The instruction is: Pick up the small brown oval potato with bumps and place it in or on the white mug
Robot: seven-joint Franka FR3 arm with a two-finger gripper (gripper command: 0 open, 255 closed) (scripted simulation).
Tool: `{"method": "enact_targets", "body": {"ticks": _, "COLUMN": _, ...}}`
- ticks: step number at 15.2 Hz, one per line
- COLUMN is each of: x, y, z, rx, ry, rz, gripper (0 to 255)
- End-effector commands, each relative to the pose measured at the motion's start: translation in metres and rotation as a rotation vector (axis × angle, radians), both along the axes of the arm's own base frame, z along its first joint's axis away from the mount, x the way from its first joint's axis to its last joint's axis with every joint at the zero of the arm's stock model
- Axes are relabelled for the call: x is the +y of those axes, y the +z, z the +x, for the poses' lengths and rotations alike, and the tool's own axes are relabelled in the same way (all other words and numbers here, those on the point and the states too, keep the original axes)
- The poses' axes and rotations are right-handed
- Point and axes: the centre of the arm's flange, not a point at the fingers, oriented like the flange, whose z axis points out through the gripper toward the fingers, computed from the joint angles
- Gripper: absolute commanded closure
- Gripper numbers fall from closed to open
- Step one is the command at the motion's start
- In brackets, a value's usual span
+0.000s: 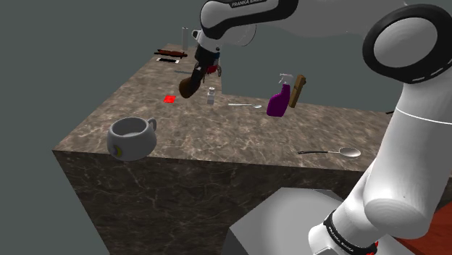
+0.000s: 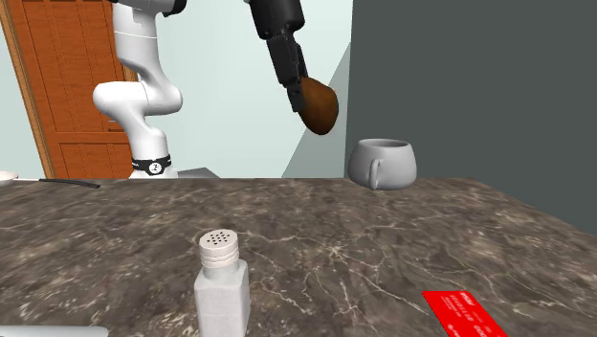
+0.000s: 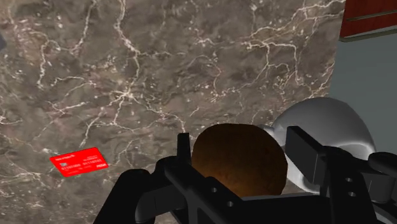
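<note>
One brown, bumpy potato (image 2: 319, 103) rides clamped in the hand (image 1: 193, 81), lifted clear above the desk (image 1: 239, 138). The white mug (image 1: 131, 138) stands upright by the desk's front corner, below and apart from the hand, so the carry likely runs toward that corner, then down.

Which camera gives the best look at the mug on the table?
The shoulder view: the whole mug shows from above, rim, handle and hollow inside. The second exterior view shows it side-on, handle facing, inside hidden. In the wrist view the potato and the claw cover part of it.
</note>
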Motion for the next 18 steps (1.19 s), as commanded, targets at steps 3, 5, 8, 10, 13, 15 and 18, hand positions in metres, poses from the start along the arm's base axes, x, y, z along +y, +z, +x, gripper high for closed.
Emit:
{"method": "enact_targets", "body": {"ticks": 3, "x": 0.052, "y": -0.001, "z": -0.004, "rx": 0.000, "ry": -0.001, "rz": 0.000, "gripper": 255}}
{"method": "enact_targets", "body": {"ticks": 5, "x": 0.078, "y": -0.002, "z": -0.006, "rx": 0.000, "ry": -0.001, "rz": 0.000, "gripper": 255}}
{"method": "enact_targets", "body": {"ticks": 8, "x": 0.118, "y": -0.002, "z": -0.010, "rx": 0.000, "ry": -0.001, "rz": 0.000, "gripper": 255}}
{"method": "enact_targets", "body": {"ticks": 10, "x": 0.144, "y": -0.002, "z": -0.013, "rx": 0.000, "ry": -0.001, "rz": 0.000, "gripper": 255}}
{"method": "enact_targets", "body": {"ticks": 13, "x": 0.183, "y": -0.003, "z": -0.017, "rx": 0.000, "ry": -0.001, "rz": 0.000, "gripper": 255}}
{"method": "enact_targets", "body": {"ticks": 15, "x": 0.210, "y": -0.003, "z": -0.019, "rx": 0.000, "ry": -0.001, "rz": 0.000, "gripper": 255}}
{"method": "enact_targets", "body": {"ticks": 18, "x": 0.230, "y": -0.009, "z": -0.021, "rx": 0.000, "ry": -0.001, "rz": 0.000, "gripper": 255}}
